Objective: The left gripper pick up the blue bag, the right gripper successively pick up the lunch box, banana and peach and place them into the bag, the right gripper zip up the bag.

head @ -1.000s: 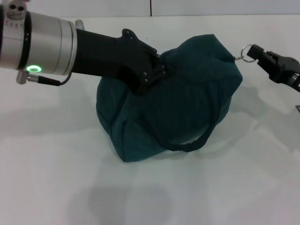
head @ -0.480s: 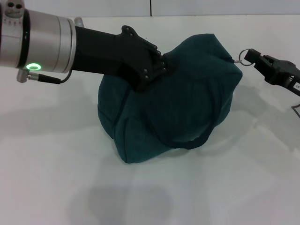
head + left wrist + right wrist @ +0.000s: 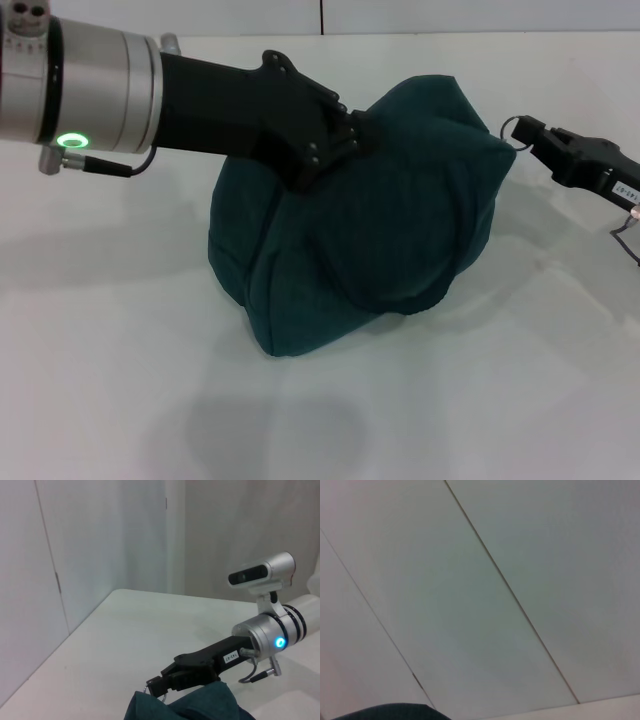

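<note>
The blue bag point(image 3: 400, 220) stands bulging in the middle of the white table point(image 3: 120, 340). My left gripper point(image 3: 345, 140) is shut on the fabric at its top left and holds it up. My right gripper point(image 3: 535, 135) is at the bag's upper right corner, shut on the metal zipper ring point(image 3: 517, 128). The left wrist view shows the right gripper point(image 3: 157, 686) with the ring at the bag's edge point(image 3: 195, 707). A sliver of the bag shows in the right wrist view point(image 3: 385, 713). The lunch box, banana and peach are out of view.
White table surface lies all around the bag. A wall of white panels point(image 3: 100, 555) stands behind the table's far edge. A thin cable point(image 3: 628, 230) hangs by the right arm.
My right gripper has moved down a little with the zipper ring. The bag's strap loop at the front has sunk closer against the bag. The left gripper barely moved.
</note>
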Robot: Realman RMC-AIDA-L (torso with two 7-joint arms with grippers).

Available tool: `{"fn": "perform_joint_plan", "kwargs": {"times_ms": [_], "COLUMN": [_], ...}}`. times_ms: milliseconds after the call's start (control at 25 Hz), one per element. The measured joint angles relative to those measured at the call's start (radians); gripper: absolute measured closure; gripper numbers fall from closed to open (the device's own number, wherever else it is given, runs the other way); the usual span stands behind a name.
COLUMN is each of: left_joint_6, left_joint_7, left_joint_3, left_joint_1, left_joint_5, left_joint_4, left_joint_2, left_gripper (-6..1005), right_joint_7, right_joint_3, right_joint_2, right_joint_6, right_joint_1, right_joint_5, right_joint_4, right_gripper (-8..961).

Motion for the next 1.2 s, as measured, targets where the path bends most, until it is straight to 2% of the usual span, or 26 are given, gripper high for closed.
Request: {"fn": "perform_joint_plan", "kwargs": {"times_ms": [320,760,920,960,1080,1200], "left_joint_6": [-0.031,-0.115,-0.188,-0.204,-0.221,-0.221], "left_joint_7": [0.0,0.033,0.046,0.047,0.047,0.07], "left_joint_3": [0.0,-0.012,-0.012,-0.013,-0.03,-0.064], "left_joint_1": [0.0,0.016,0.046,0.051,0.067,0.097], "left_joint_5": [0.004,0.006,0.003,0.0,-0.021,-0.099], "left_joint_4": [-0.008,-0.029,-0.036,-0.038,-0.04,-0.045], "left_joint_2": [0.001,0.001,0.0,0.0,0.0,0.001], "left_gripper": [907,894,889,853,746,634], "right_joint_7": [0.006,-0.012,-0.015,-0.015,-0.019,-0.062], "right_joint_3": [0.02,0.052,0.052,0.052,0.054,0.07], "right_joint_2": [-0.001,-0.007,-0.008,-0.008,-0.008,-0.008], "right_joint_6": [-0.016,-0.109,-0.114,-0.117,-0.14,-0.215], "right_joint_1": [-0.01,-0.059,-0.07,-0.072,-0.074,-0.08], "right_joint_5": [0.017,0.04,0.04,0.04,0.04,0.04], "right_joint_4": [-0.001,-0.014,-0.015,-0.015,-0.016,-0.016], "right_gripper": [929,734,556,512,270,155]}}
